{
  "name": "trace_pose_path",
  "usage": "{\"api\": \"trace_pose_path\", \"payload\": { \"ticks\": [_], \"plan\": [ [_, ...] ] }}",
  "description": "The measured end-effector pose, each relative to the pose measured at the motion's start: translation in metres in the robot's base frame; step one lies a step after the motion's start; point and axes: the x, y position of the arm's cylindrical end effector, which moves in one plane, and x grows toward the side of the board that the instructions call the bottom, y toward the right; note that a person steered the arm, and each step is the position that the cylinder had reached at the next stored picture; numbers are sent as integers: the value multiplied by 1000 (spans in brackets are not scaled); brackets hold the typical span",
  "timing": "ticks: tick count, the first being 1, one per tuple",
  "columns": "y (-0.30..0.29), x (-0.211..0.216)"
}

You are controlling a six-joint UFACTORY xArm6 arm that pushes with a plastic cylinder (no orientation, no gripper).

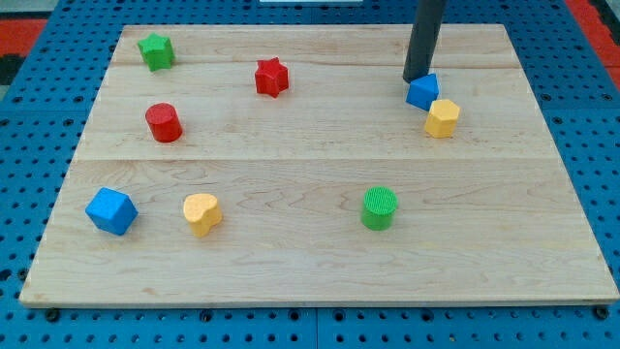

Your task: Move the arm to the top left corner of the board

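Note:
My tip (417,79) is at the view's upper right of the wooden board (310,262), touching or just behind the top of a small blue block (422,92). A yellow block (442,117) sits just right and below the blue one. The board's top left corner holds a green star block (155,50). A red star block (272,77) lies between that corner and my tip.
A red cylinder (164,122) lies at the left. A blue cube (110,210) and a yellow heart-like block (201,213) sit at the lower left. A green cylinder (380,207) stands at the lower middle right. Blue pegboard surrounds the board.

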Motion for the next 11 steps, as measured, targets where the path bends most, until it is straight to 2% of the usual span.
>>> {"api": "trace_pose_path", "payload": {
  "ticks": [1,3,4,5,6,7,8,9,11],
  "plan": [
    [-12,-15],
    [-105,-98],
    [-115,-105],
    [-160,-107],
    [-235,-111],
    [-242,-111],
    [-275,-111],
    [-340,-112],
    [-383,-112]
  ]
}}
